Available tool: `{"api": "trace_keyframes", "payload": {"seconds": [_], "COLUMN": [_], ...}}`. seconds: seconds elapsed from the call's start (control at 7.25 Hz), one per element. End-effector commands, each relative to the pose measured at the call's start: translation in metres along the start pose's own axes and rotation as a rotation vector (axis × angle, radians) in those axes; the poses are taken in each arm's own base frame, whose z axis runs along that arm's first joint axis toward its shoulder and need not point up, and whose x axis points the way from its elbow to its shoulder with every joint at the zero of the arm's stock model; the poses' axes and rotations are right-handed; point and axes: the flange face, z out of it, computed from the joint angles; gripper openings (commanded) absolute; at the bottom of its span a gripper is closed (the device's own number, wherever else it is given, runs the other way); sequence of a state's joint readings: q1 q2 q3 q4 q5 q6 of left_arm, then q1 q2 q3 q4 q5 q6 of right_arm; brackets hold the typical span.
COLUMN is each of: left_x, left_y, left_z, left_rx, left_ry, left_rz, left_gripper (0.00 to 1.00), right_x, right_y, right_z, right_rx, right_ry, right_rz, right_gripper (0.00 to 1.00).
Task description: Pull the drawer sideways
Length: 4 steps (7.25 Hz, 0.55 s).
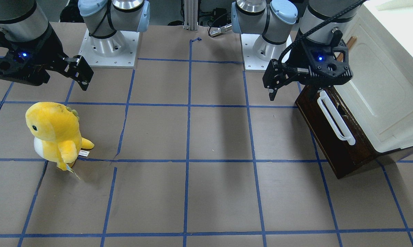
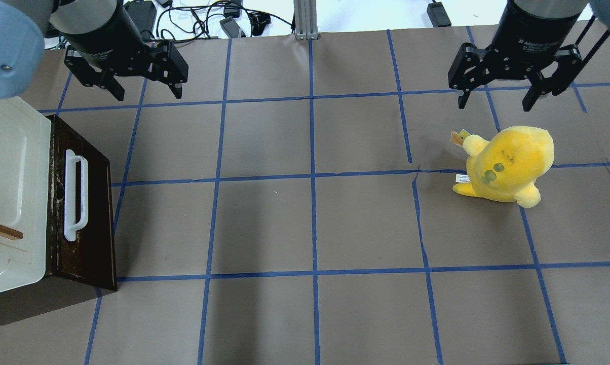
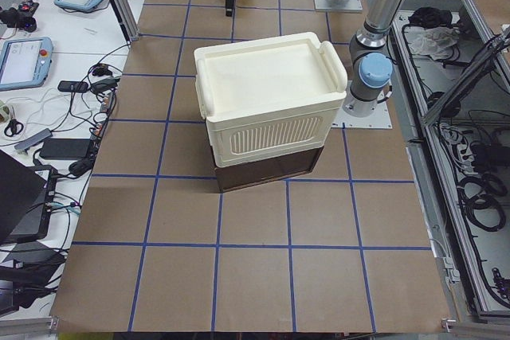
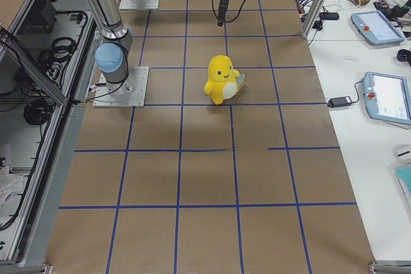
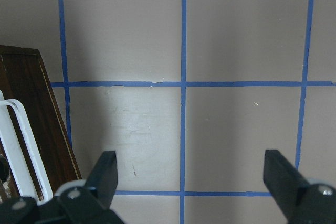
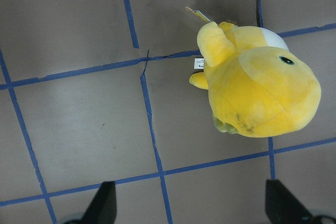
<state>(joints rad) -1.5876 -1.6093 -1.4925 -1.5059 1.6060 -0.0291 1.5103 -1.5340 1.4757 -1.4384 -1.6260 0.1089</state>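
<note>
Overhead exterior view gives me the clearest look: the drawer (image 2: 98,228) sits at the robot's left end of the table (image 2: 310,228), its dark brown front turned toward the middle, with the long white bar handle (image 2: 75,195) running along it. Over it sits a cream-white cabinet (image 2: 11,177) with a small wooden handle. The left gripper (image 2: 147,92) hangs above the table out from the middle of the drawer's front, clear of the handle. Its fingers are spread wide with nothing between them, and from the left wrist camera only bare brown surface and blue tape lines (image 5: 183,83) show in the gap, with the drawer's corner at the picture's left edge. Well apart on the other side, the right gripper (image 2: 494,104) is also spread wide and holds nothing, hovering near a yellow plush toy (image 2: 507,162) that stands upright on the table, a small tag at its side.
</note>
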Motion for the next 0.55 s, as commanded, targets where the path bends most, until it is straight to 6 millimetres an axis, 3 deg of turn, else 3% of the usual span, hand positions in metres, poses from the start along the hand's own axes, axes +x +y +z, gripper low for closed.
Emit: {"api": "trace_keyframes", "payload": {"seconds": [0.0,0.41], "left_x": [0.0001,0.0023], "left_y": [0.0005,0.0038], "left_z": [0.0015,0.0012], "left_rx": [-0.003,-0.011], "left_ry": [0.0,0.0], "left_rz": [0.0,0.002], "left_gripper": [1.0,1.0], "right_x": [0.0004,-0.0003], "right_y": [-0.0001,0.0001], "right_z": [0.0001,-0.0001], "right_rx": [-0.001,0.001], "right_ry": [0.0,0.0], "right_rz": [0.001,-0.001], "right_gripper": [1.0,1.0]}}
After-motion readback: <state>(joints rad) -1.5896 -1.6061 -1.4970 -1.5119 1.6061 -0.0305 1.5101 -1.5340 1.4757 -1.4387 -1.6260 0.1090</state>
